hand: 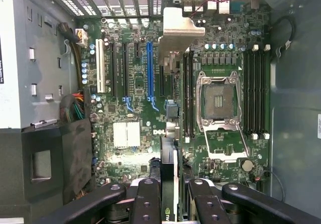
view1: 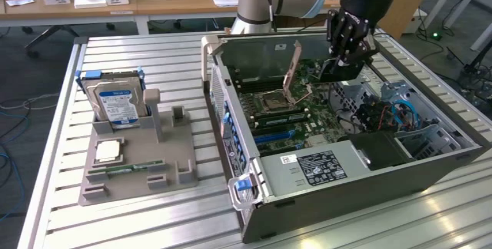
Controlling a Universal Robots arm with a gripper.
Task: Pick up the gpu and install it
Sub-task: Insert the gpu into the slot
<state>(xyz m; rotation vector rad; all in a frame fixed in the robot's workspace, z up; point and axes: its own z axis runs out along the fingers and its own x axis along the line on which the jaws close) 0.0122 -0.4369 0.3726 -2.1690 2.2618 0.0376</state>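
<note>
In the exterior view my gripper (view1: 347,53) hangs inside the open computer case (view1: 369,194), above the motherboard (view1: 288,110). It is shut on the gpu (view1: 343,70), a dark card held upright below the fingers. The wrist view looks down the card edge-on: the gpu (hand: 168,169) runs away from between the black fingers (hand: 145,199), and its pale metal bracket (hand: 183,25) is at the far end near the case's rear grille. The card hovers over the motherboard (hand: 125,133), just beside the blue expansion slot (hand: 149,68) and apart from it.
The CPU socket (hand: 220,101) with its raised lever (view1: 291,70) lies beside the slots. Cables and drive cages (view1: 392,113) crowd the case's end at the exterior view's right. A grey holder (view1: 138,162) on the slatted table carries a hard drive (view1: 115,102), a CPU (view1: 108,151) and a memory stick (view1: 127,169).
</note>
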